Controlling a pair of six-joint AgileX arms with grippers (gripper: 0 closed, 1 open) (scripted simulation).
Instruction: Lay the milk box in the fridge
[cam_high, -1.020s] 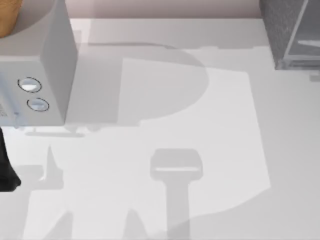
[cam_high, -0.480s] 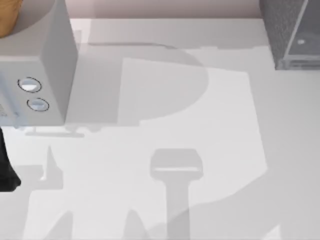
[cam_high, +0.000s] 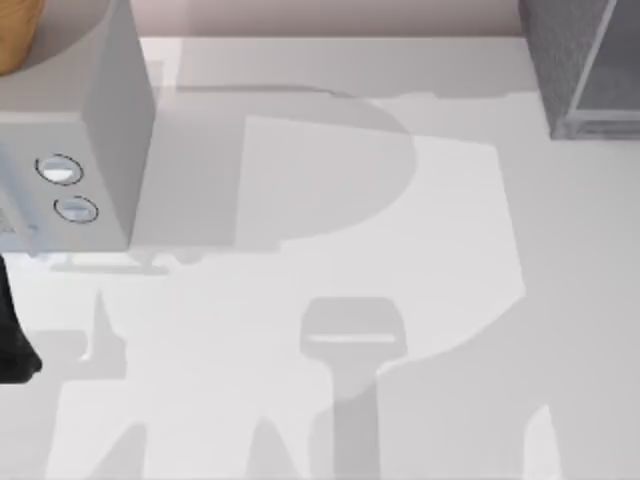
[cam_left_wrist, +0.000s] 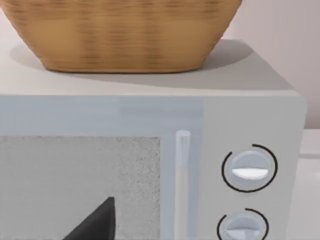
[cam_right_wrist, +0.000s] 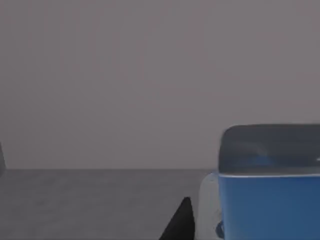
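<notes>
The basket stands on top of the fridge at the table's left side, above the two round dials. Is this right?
Not quite. The left wrist view shows the basket on the light grey box with two round dials, not on the fridge. The top view puts this box at the table's left and the fridge at its right.

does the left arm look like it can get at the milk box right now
Probably not. The left arm sits at the table's left edge, its wrist camera facing the microwave. The milk box appears close before the right wrist camera, against grey surfaces, likely the fridge at far right.
</notes>
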